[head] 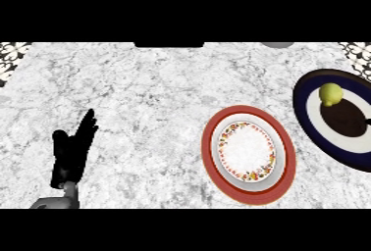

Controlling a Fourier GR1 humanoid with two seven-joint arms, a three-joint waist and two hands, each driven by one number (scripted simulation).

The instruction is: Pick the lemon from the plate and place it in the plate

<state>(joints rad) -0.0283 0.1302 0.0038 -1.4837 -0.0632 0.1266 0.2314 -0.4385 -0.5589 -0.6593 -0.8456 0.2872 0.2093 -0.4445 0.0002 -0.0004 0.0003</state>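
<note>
A yellow-green lemon [331,93] lies on the dark blue plate [306,88] at the right edge of the head view, on that plate's white ring above its dark centre. Left of it sits a red-rimmed plate [211,142] with a floral white middle and nothing on it. My left hand [71,149] stays at the lower left, fingers straight and pointing up, far from both plates. Only a dark fingertip of the right hand shows at the right edge of the view.
The counter is white-grey marble. A dark object [169,44] sits at the far edge, top centre, and a small grey shape [278,44] lies near the top right. Patterned tiles [13,50] show in the upper corners.
</note>
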